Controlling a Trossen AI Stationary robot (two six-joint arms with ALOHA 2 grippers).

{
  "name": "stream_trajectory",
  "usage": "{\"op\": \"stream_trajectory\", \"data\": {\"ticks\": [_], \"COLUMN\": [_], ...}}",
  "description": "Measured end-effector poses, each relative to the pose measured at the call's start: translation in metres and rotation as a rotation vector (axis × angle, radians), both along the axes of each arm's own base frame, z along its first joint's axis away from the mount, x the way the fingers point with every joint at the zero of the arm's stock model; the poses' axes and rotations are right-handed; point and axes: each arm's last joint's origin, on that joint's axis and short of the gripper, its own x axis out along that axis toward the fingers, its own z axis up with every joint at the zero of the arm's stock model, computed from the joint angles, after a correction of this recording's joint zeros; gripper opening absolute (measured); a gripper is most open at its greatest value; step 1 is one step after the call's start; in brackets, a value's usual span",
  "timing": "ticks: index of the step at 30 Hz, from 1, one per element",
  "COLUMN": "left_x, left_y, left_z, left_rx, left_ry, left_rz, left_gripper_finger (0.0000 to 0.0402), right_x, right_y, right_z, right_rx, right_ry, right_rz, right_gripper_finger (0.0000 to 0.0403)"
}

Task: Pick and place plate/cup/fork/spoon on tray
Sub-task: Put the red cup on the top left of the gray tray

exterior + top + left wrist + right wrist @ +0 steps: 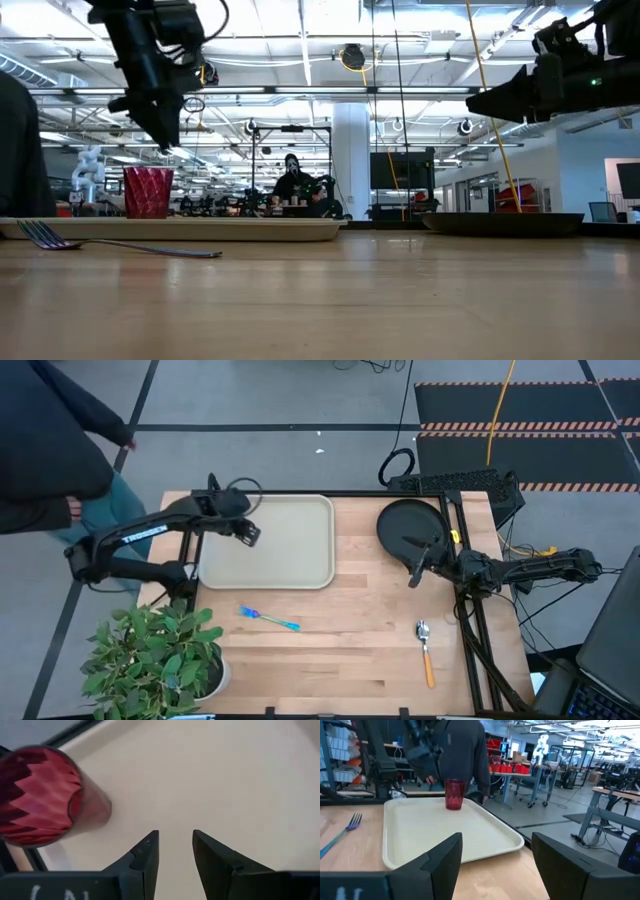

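Hovering open-fingered, left gripper [175, 851] over tray [300, 565] beside cup [37, 797], right gripper [495, 865] seemingly above plate [400, 522].

Bright overhead strip lighting; soft shadows; low view foreground blurred; wrist close-up soft.

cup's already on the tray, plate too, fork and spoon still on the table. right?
Not quite. The cup does stand on the tray, but the plate is still on the table, to the tray's right, as the high view shows. The fork and spoon lie on the table as you said.
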Motion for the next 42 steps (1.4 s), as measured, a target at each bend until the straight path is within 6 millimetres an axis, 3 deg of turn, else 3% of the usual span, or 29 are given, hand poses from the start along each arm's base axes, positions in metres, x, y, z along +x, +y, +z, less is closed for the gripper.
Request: {"op": "stream_trajectory", "data": {"ticks": [14, 42], "left_x": [0.015, -0.001], "left_y": [0.020, 0.040], "left_z": [-0.033, -0.033], "left_rx": [0.009, 0.070], "left_ry": [0.205, 0.276], "left_rz": [0.090, 0.195], "left_gripper_finger": [0.0122, 0.0122], "right_x": [0.000, 0.000], "right_y": [0.000, 0.000], "right_z": [-0.003, -0.003], "right_rx": [0.003, 0.003], "right_ry": [0.028, 0.034], "right_rz": [-0.002, -0.002], "right_gripper_finger": [0.0231, 0.0231]}}
